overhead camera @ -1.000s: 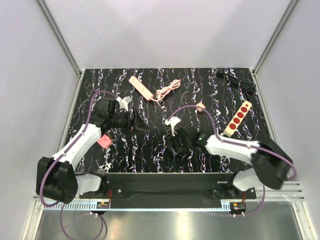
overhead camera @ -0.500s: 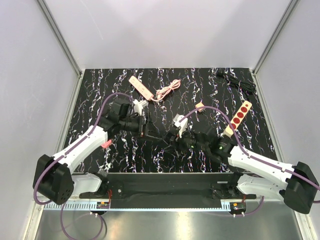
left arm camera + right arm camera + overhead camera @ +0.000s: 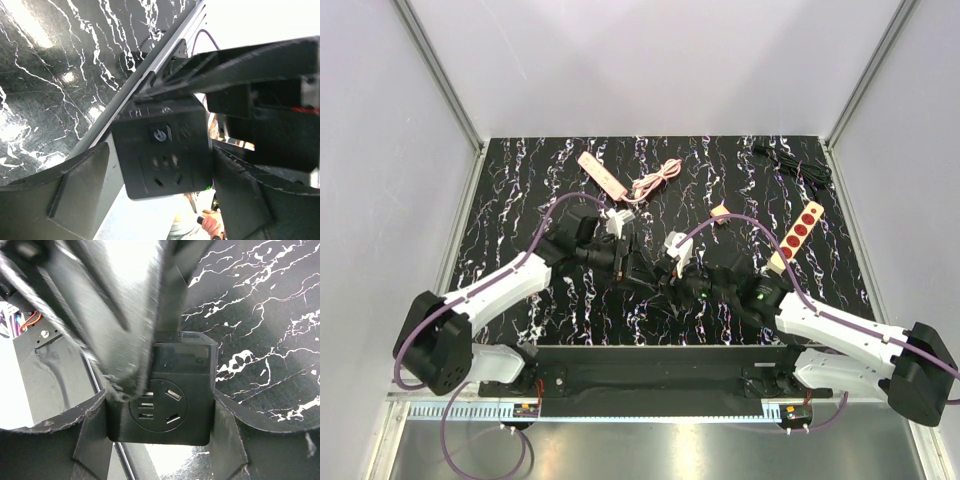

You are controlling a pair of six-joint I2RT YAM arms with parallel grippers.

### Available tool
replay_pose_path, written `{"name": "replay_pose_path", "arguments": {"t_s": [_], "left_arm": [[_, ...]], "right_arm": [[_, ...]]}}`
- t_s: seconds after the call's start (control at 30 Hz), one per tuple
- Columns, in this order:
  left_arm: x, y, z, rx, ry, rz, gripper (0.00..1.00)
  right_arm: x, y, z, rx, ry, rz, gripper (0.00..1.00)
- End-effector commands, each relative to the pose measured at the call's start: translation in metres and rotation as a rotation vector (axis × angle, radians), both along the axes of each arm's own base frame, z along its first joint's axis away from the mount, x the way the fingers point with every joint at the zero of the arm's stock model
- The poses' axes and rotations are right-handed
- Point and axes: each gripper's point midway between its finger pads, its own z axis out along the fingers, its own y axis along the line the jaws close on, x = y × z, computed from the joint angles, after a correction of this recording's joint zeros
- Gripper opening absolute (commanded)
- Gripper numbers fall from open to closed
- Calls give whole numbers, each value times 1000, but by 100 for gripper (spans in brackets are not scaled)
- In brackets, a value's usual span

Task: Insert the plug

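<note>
top view evenly bright, back wall [image 3: 650, 60] lightest at 12 o'clock. left wrist view blown out white at 1 o'clock, glare patches at 10. right wrist view: socket cube [image 3: 162, 400] sharp, smear at 11.

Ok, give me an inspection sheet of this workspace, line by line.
Surface: black white-veined tabletop.
Job's things: black cube socket held up between both claws; plug not identified.
Clutter: pink power strip, wooden strip with red sockets, small beige item.
Grippers: right claw shut on the cube socket; left claw open, straddling it with narrow gaps.
Cables: pink cord coiled by the pink strip; black cord in the far right corner; purple leads along both arms.
Surroundings: white walls, metal frame posts.
</note>
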Motion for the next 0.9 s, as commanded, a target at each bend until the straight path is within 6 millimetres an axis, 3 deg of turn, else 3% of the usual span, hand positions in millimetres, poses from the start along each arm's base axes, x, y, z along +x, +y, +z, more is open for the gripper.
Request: {"name": "replay_pose_path", "arguments": {"t_s": [0.0, 0.13, 0.17, 0.2, 0.23, 0.27, 0.3, 0.33, 0.37, 0.4, 0.5, 0.63, 0.87], "left_arm": [[-1, -9, 2, -34, -8, -24, 81], [-1, -15, 5, -76, -1, -42, 71], [-1, -16, 7, -87, 5, -45, 52], [-2, -17, 8, -95, 8, -52, 41], [-3, -18, 12, -112, -2, -58, 32], [-4, -18, 13, -113, 7, -57, 23], [-3, -19, 16, -128, -12, -61, 7], [-4, -18, 19, -135, -22, -62, 0], [-4, -18, 20, -137, -28, -61, 0], [-5, -18, 22, -140, -34, -64, 0], [2, -5, 21, -39, -107, -19, 0], [13, 5, 29, 5, -195, 37, 0], [46, 39, 27, 190, -343, 197, 0]], "right_arm": [[-1, 13, 24, 80, -72, 45, 0], [-4, 12, 20, 71, -63, 54, 1], [-3, 12, 19, 68, -60, 51, 3], [-3, 11, 17, 65, -58, 44, 6], [-3, 10, 18, 70, -57, 36, 12], [-1, 9, 19, 72, -59, 22, 29], [0, 8, 20, 75, -56, 8, 37], [0, 6, 24, 91, -51, -6, 48], [3, 5, 27, 97, -50, -29, 57], [3, 4, 31, 110, -47, -41, 73], [5, -5, 46, 187, 46, -160, 97], [9, -19, 39, 169, 115, -274, 99], [39, -69, 27, 118, 172, -663, 98]]}}
